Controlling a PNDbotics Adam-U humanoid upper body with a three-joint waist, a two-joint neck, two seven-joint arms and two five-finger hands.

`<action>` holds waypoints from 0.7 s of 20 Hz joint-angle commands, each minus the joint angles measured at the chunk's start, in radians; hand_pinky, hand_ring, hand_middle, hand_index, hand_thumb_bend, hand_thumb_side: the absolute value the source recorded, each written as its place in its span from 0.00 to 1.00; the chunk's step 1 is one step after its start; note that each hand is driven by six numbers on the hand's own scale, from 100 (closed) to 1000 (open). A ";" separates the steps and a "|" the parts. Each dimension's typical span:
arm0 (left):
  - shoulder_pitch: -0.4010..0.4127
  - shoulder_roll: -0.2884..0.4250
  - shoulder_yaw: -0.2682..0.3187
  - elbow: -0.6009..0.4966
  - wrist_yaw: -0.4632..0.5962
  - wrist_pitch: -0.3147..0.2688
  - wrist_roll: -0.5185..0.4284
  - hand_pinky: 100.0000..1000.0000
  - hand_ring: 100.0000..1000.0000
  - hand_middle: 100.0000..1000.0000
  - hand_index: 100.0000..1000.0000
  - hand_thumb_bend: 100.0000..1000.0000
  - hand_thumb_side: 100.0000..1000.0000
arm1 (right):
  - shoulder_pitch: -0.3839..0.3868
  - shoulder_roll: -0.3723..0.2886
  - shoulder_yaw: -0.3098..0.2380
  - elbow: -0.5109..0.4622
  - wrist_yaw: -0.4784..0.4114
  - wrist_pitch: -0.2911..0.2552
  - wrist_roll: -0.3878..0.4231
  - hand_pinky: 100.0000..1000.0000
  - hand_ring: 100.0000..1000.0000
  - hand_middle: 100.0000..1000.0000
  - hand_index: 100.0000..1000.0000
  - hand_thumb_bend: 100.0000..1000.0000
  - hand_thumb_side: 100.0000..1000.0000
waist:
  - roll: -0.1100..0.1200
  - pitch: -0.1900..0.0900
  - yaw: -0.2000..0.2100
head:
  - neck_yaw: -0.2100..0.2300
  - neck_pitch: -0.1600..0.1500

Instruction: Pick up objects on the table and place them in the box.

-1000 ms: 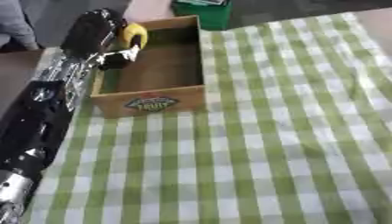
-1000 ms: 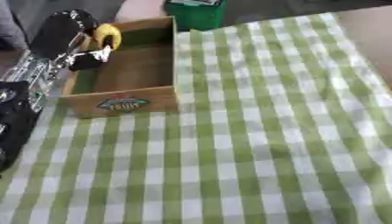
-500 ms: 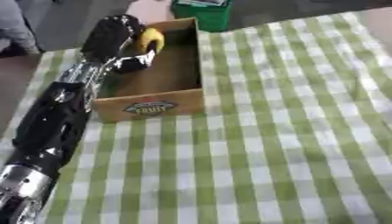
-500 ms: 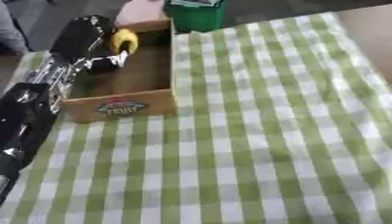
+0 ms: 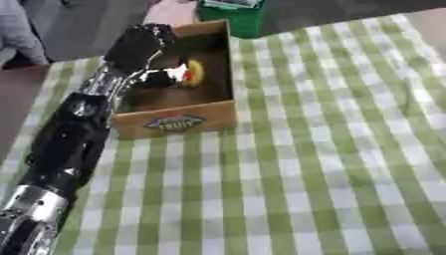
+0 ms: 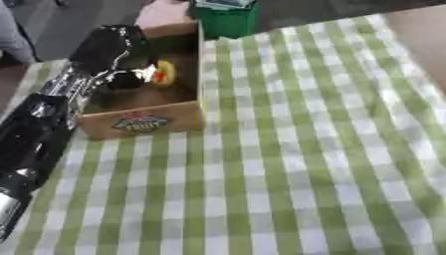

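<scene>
Table covering: green-and-white checked cloth, filling the centre, right and lower parts of the frame and lying askew.

Box: brown cardboard, open-topped, in the upper left of the frame, standing on the cloth. Its near wall carries an oval printed label in red and green; the lettering is not legible.

Task item: small yellow object with a red patch, rounded in shape, identity not discernible. It sits inside the box, toward the far right part of the interior, near the right wall.

Left hand: black, at the upper left of the frame, held over the box's left side and reaching into the interior. Its dark fingers reach sideways just beside the yellow object, on that object's left. The fingers have let go of the object and merely lie next to it.

Left arm: black with silver joints, running from the lower left corner of the frame up to the hand, lying along the left side of the box.

Right hand: shown in neither view.

Other item: green container at the top centre of the frame, just behind the box's far right corner, partly cut by the upper edge.
</scene>
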 commanded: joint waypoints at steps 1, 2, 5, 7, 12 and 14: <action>-0.024 0.029 0.015 -0.021 -0.020 0.029 -0.022 0.48 0.75 0.74 0.82 0.06 0.95 | -0.008 -0.031 -0.008 -0.015 -0.013 0.005 0.003 0.63 0.55 0.51 0.75 0.00 0.43 | -0.006 -0.030 0.002 | -0.006 -0.005; -0.024 0.032 0.018 -0.022 -0.016 0.035 -0.029 0.48 0.75 0.74 0.83 0.08 0.99 | -0.009 -0.032 -0.009 -0.015 -0.016 0.007 0.004 0.63 0.55 0.51 0.75 0.00 0.41 | -0.006 -0.032 0.004 | -0.007 -0.004; -0.022 0.041 0.027 -0.029 0.011 0.042 -0.035 0.49 0.75 0.75 0.84 0.17 1.00 | -0.004 -0.035 -0.012 -0.015 -0.021 0.009 0.004 0.63 0.55 0.51 0.75 0.00 0.41 | -0.005 -0.039 0.008 | -0.013 -0.004; -0.018 0.042 0.042 -0.046 0.061 0.055 -0.001 0.49 0.74 0.75 0.86 0.26 1.00 | 0.001 -0.036 -0.015 -0.015 -0.022 0.010 0.003 0.63 0.55 0.51 0.75 0.00 0.41 | -0.005 -0.043 0.013 | -0.019 -0.001; -0.004 0.050 0.074 -0.132 0.388 0.076 0.234 0.52 0.68 0.72 0.89 0.37 1.00 | 0.025 -0.038 -0.025 -0.015 -0.022 0.008 -0.008 0.63 0.55 0.51 0.75 0.00 0.41 | -0.009 -0.061 0.033 | -0.042 0.017; 0.011 0.065 0.070 -0.180 0.555 0.060 0.308 0.53 0.67 0.70 0.89 0.38 1.00 | 0.038 -0.038 -0.031 -0.015 -0.021 0.007 -0.016 0.63 0.55 0.51 0.75 0.00 0.41 | -0.011 -0.070 0.044 | -0.055 0.032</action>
